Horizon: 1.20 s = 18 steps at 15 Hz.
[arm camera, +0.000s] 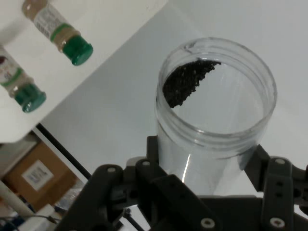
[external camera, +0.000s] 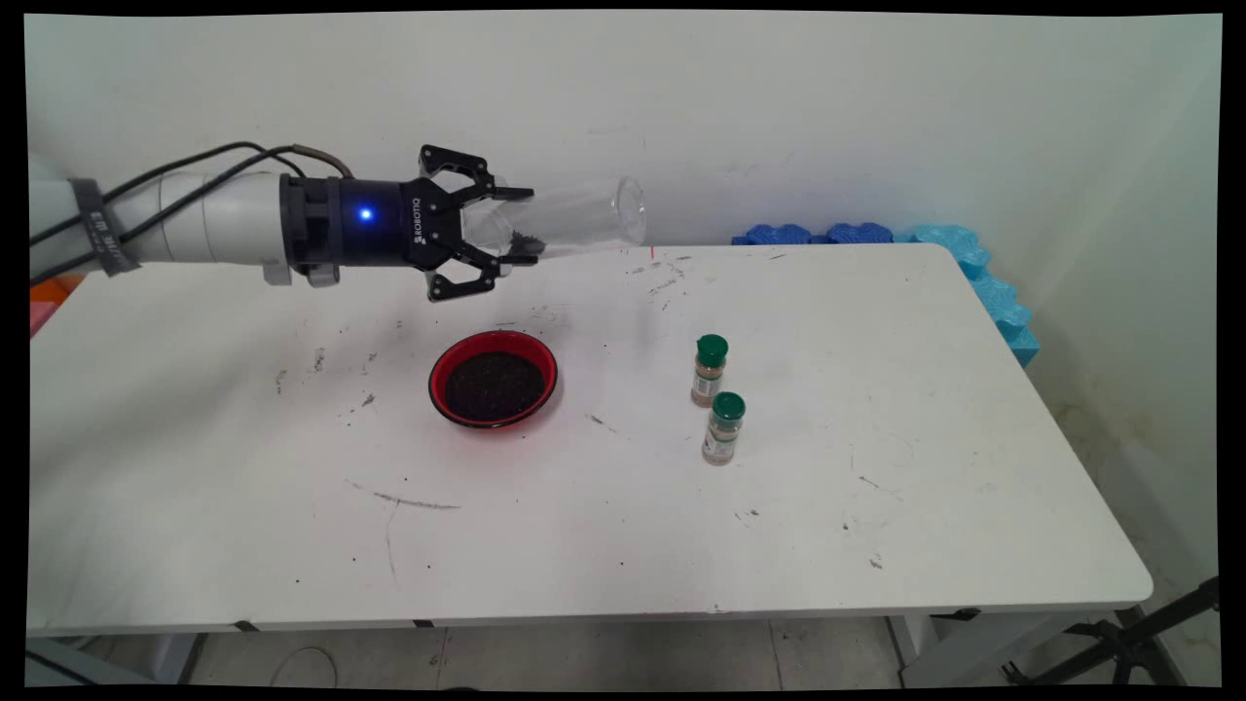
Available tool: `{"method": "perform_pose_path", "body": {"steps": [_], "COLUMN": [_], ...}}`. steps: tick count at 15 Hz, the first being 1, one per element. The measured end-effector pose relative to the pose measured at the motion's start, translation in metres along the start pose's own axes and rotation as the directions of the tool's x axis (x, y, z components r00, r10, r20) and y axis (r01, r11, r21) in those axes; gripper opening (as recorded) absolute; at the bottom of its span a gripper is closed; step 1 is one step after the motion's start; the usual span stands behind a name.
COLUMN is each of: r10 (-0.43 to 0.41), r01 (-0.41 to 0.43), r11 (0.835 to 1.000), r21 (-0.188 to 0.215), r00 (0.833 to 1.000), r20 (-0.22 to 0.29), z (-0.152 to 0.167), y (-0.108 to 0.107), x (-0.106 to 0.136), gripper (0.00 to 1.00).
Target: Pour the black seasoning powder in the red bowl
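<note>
My gripper (external camera: 521,227) is shut on a clear plastic jar (external camera: 574,216), held lying on its side above the table's far part, its open mouth pointing right. A small heap of dark grains (arm camera: 185,83) clings inside the jar. In the hand view the jar (arm camera: 214,115) rises between the fingers (arm camera: 272,180). Below and slightly left of the jar, a red bowl (external camera: 494,380) full of dark grains sits on the white table (external camera: 876,506). Two green-capped spice bottles (external camera: 710,370) (external camera: 723,428) stand upright to the bowl's right.
Blue foam pieces (external camera: 973,263) line the table's far right corner against the wall. Dark crumbs and smudges are scattered over the tabletop. In the hand view both spice bottles (arm camera: 60,33) (arm camera: 19,84) appear at the upper left, with cardboard boxes (arm camera: 38,173) below.
</note>
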Motion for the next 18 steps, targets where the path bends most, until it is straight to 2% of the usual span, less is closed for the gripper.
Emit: {"method": "perform_pose_path", "body": {"steps": [3,5,10,11,14,17,18], "r10": [0.093,0.167,0.336,0.371,0.489,0.597,0.619], "r01": [-0.093,-0.166,-0.334,-0.369,-0.485,-0.593,-0.614], "r11": [0.995,0.985,0.940,0.926,0.868,0.796,0.779], "r21": [0.021,0.038,0.073,0.079,0.100,0.124,0.129], "r00": [0.996,0.986,0.942,0.928,0.872,0.802,0.785], "r20": [-0.017,-0.023,-0.020,-0.018,-0.010,-0.001,0.003], "z": [-0.003,-0.005,-0.010,-0.011,-0.013,-0.013,-0.013], "y": [0.005,0.008,0.017,0.018,0.026,0.035,0.037], "x": [-0.004,-0.008,-0.021,-0.024,-0.034,-0.043,-0.044], "gripper": [0.00,0.00,0.00,0.00,0.00,0.00,0.00]}}
